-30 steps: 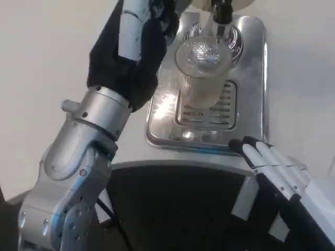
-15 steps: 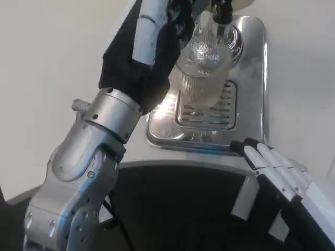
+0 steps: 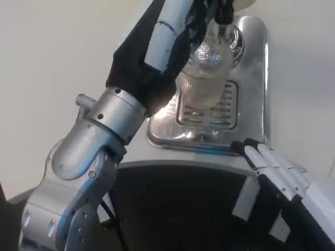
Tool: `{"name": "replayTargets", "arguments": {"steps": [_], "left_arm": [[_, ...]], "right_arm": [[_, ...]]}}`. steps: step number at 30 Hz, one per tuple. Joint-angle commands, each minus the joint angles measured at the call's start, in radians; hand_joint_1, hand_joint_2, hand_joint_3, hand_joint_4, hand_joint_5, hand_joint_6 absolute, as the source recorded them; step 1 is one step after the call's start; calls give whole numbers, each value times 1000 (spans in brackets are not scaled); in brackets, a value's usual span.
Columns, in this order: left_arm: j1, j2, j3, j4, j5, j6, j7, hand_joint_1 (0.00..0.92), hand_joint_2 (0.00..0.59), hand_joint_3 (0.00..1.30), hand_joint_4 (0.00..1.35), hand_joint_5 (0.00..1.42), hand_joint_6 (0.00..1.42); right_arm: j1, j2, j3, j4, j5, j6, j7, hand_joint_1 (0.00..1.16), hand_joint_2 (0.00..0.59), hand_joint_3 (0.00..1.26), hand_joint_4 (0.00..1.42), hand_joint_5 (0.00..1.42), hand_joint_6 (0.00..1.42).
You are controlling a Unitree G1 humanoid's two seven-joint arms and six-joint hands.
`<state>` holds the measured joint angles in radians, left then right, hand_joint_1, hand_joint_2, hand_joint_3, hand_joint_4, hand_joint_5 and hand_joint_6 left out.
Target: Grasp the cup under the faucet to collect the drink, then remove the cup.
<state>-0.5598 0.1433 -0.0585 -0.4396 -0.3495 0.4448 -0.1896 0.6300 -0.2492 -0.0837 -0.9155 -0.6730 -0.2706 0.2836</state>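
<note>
A clear ribbed cup [image 3: 205,78] stands on the slotted grate of the shiny metal drip tray [image 3: 250,99], right under the dark faucet [image 3: 224,11] at the top edge. My left arm reaches up across the picture in bare silver metal. My left hand [image 3: 194,18] is well above the cup, overlapping its upper left side in view, mostly cut off by the top edge, so its grip is hidden. My right hand [image 3: 272,164] rests at the lower right, in front of the tray, fingers stretched out and holding nothing.
The tray sits on a white table [image 3: 52,63] with bare surface to the left and right. A dark curved body edge [image 3: 178,209] fills the lower middle. My left forearm [image 3: 99,136] crosses the space left of the tray.
My left arm has swung up and to the right, bringing the hand from beside the cup's left rim to in front of it in view. The right hand has stayed put.
</note>
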Motion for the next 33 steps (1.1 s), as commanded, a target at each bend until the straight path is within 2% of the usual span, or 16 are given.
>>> {"name": "replayTargets", "arguments": {"steps": [1, 10, 13, 17, 21, 23, 29, 33], "left_arm": [[-16, 23, -30, -12, 8, 19, -47, 0, 199, 0, 0, 0, 0], [-26, 66, -69, -5, 66, 0, -77, 0, 200, 0, 0, 0, 0], [-38, 102, -95, 5, 126, -37, -103, 0, 214, 0, 0, 0, 0], [-59, 182, -159, 16, 291, -160, -137, 0, 236, 0, 0, 0, 0], [-63, 209, -183, 30, 375, -209, -156, 0, 242, 0, 0, 0, 0], [-63, 239, -194, 37, 437, -249, -160, 0, 243, 0, 0, 0, 0], [-56, 293, -211, 54, 591, -359, -164, 0, 258, 0, 0, 0, 0], [-39, 318, -218, 65, 679, -434, -156, 0, 261, 0, 0, 0, 0]], "right_arm": [[-1, -2, 7, 2, 6, 7, 4, 595, 348, 46, 1, 47, 94], [3, 7, 10, 5, 7, 22, -3, 593, 351, 46, 1, 49, 95], [-2, 18, 15, 3, 13, 44, -3, 578, 357, 46, 1, 49, 95], [-11, 29, 18, 3, 20, 70, -3, 568, 359, 46, 1, 49, 95], [-19, 32, 18, 1, 22, 86, -3, 541, 352, 46, 1, 49, 95], [-23, 40, 19, -1, 23, 100, -4, 539, 352, 46, 1, 49, 95], [-34, 80, 29, -3, 39, 162, -9, 531, 352, 29, 1, 49, 96], [-50, 95, 19, -7, 56, 200, -10, 508, 323, 16, 0, 49, 95]]}}
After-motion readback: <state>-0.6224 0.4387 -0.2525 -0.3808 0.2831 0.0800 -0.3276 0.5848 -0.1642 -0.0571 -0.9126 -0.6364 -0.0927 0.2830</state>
